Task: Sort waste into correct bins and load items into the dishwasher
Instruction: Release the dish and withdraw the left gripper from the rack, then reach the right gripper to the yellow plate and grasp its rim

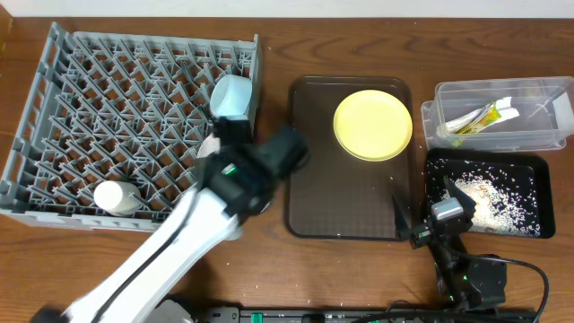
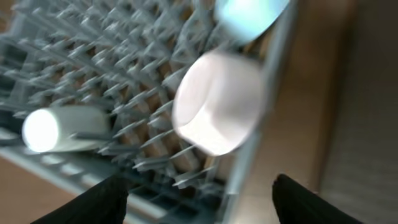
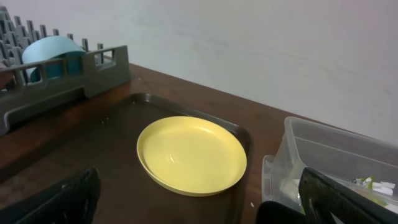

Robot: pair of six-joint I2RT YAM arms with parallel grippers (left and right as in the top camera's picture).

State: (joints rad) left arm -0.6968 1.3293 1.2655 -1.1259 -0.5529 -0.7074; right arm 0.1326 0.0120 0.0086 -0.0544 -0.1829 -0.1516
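– What is done?
– The cup (image 2: pixel 56 127), white bowl (image 2: pixel 217 102) and blue bowl (image 1: pixel 233 94) sit in the rack (image 1: pixel 54 108) on the left. The wrapper (image 1: pixel 484 117) is in the clear tub (image 1: pixel 538 87).
– What is left?
– The yellow plate (image 1: pixel 373 124), on the brown tray (image 1: pixel 341 197). My left gripper (image 2: pixel 199 183) and right gripper (image 3: pixel 199 177) are spread wide, holding nothing.

The near half of the brown serving tray (image 1: pixel 345 202) lies open in front of the yellow plate (image 1: pixel 372 124). A strip of table (image 1: pixel 273 54) runs between this tray and the dish rack (image 1: pixel 90 108), but the rack's right wall, the light-blue bowl (image 1: pixel 233 94) and the left arm (image 1: pixel 179 242) crowd that side
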